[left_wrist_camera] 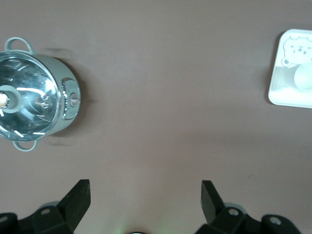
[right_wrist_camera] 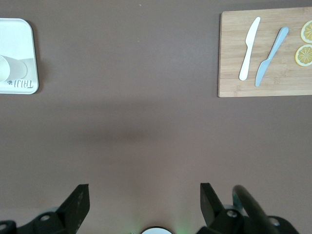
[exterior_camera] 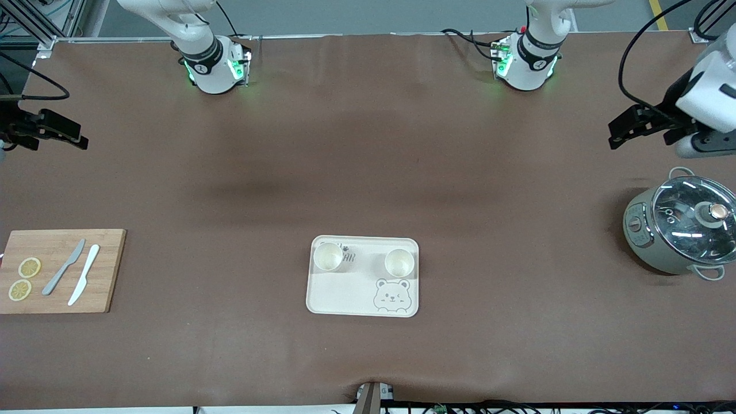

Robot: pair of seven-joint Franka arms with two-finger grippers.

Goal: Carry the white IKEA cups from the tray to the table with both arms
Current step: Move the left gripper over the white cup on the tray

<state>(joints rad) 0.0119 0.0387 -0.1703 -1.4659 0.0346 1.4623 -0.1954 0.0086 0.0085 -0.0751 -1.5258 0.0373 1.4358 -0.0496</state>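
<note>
1. Front view: nothing has been moved yet, as judged from the layout. Both white IKEA cups, one (exterior_camera: 328,256) toward the right arm's end and one (exterior_camera: 399,262) toward the left arm's end, are seen standing upright on the tray (exterior_camera: 345,299), along its edge farther from the camera. Both look empty. The tray lies mid-tabletop (exterior_camera: 368,144). The left end effector (exterior_camera: 618,135) is over bare cloth near a lidded cooking pot (exterior_camera: 678,230); the right end effector (exterior_camera: 80,140) hangs above the tabletop near a wooden cutting board (exterior_camera: 63,270) carrying two knives and two lemon slices. The left arm is moving; the right arm is waiting.

2. Left wrist view: the left end effector (left_wrist_camera: 145,195) is shown spread wide, nothing held. The pot (left_wrist_camera: 34,95) and a corner of the tray (left_wrist_camera: 278,92) with one cup (left_wrist_camera: 303,76) are visible.

3. Right wrist view: the right end effector (right_wrist_camera: 144,197) is likewise fully parted and empty. The cutting board (right_wrist_camera: 229,58) and the tray's edge (right_wrist_camera: 24,90) with the other cup (right_wrist_camera: 9,68) are in sight. Both transfers remain.
</note>
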